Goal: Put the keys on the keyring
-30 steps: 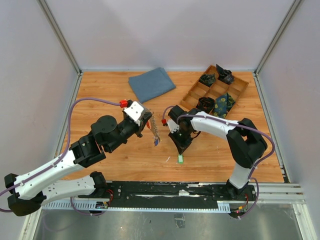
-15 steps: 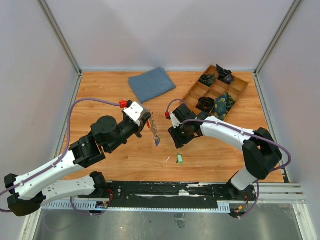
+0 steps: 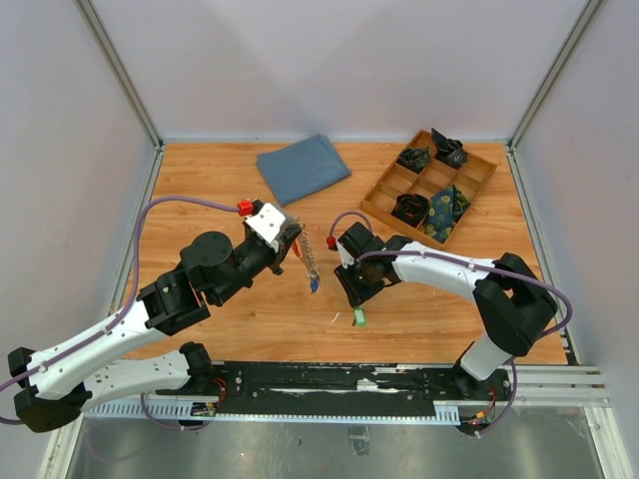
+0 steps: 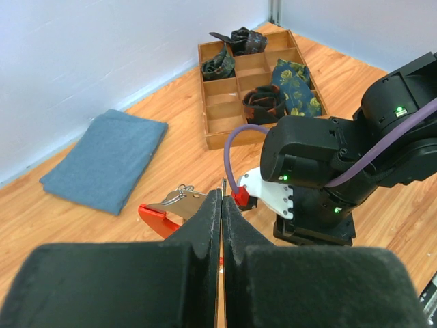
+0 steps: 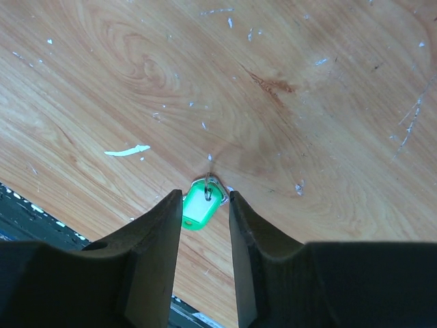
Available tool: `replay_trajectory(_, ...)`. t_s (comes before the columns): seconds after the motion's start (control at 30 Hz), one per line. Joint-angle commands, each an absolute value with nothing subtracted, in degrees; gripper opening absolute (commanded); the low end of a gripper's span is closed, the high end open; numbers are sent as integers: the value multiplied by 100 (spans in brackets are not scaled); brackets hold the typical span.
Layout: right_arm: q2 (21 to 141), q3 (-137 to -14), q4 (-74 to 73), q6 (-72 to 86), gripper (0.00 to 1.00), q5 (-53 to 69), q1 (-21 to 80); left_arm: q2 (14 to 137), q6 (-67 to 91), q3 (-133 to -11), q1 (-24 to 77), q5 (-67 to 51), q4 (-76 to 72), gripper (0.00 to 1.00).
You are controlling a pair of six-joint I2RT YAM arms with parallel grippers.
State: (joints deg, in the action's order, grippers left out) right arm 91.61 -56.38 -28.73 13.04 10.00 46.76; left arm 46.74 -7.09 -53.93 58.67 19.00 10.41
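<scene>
**Red keyring pinched in the left hand, right hand spread over a green tag**

Red shows just to the left of the left hand's (image 4: pixel 222 205) clenched fingers (image 4: pixel 205 232): the keyring (image 4: pixel 153 217) is clamped between them, raised off the wooden desk (image 3: pixel 220 190). The keys (image 3: pixel 311 261) hang from it in a thin silver bunch, one with a blue end at the bottom. From above, the bunch dangles between the two arms, near the middle of the desk.

The right hand (image 5: pixel 205 197) points down at the desk with its jaws apart and grips nothing. Its two fingers (image 5: pixel 157 232) stand either side of a small green tag (image 3: pixel 359 317) with a little wire ring. The tag lies flat on the wood near the front edge; whether the fingers touch it cannot be told.

At the back lie a folded blue-grey cloth (image 3: pixel 303 168) and, to its right, a wooden divided tray (image 3: pixel 391 192) with dark rolled fabrics in several compartments.
</scene>
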Motion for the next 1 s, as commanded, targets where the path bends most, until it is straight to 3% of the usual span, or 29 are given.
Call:
replay_trajectory(0.0,9309,-5599,-2835,1389,33,932,4728,4578,-727,-5440,5842,1945,826,1)
replay_trajectory(0.7,9494,-5614,-2817,1379,15,954,4720,4584,-741,-5425,5840,1951,809,1)
replay_trajectory(0.97,9339,-5607,-2850,1313,1,970,4725,4575,-740,-5423,5845,1958,809,0)
